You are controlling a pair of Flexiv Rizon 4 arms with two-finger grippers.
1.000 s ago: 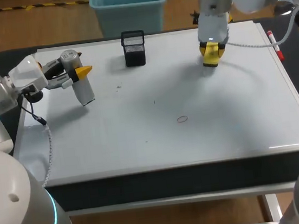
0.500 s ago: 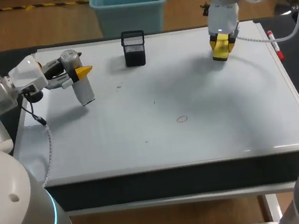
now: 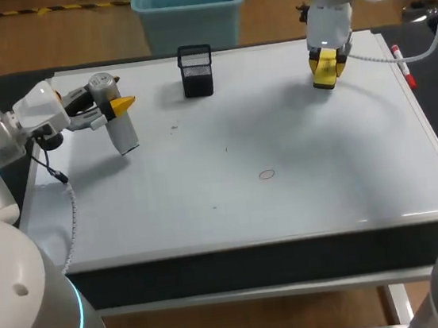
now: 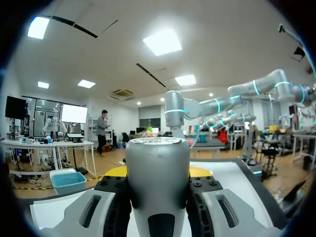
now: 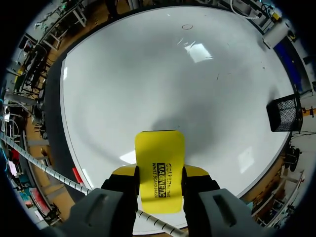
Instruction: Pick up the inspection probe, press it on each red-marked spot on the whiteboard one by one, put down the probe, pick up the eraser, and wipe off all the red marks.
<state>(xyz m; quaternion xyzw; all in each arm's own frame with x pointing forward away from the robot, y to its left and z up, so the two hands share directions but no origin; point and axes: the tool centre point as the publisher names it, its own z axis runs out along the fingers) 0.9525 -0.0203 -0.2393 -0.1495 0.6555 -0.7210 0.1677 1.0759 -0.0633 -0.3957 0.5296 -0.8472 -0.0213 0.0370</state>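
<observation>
Red ring point(image 3: 266, 174) near middle of whiteboard point(image 3: 304, 201). Farther back at left, left pincer point(image 3: 116, 106) clamped on silver probe point(image 3: 124, 134), tilted over the board. At far edge, black mesh basket point(image 3: 196, 71). To its right, right pincer point(image 3: 325, 68) gripping yellow eraser point(image 5: 159, 170) over the board.

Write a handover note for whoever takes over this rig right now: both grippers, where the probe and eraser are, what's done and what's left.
Left gripper: shut on the probe, held tilted over the left part of the whiteboard.
Right gripper: shut on the yellow eraser at the board's far right part; whether it touches the board cannot be told.
Done: probe and eraser are both picked up.
Left: one red ring near the board's middle is unwiped. The probe is not yet put down. Whether the ring has been pressed cannot be told.
</observation>
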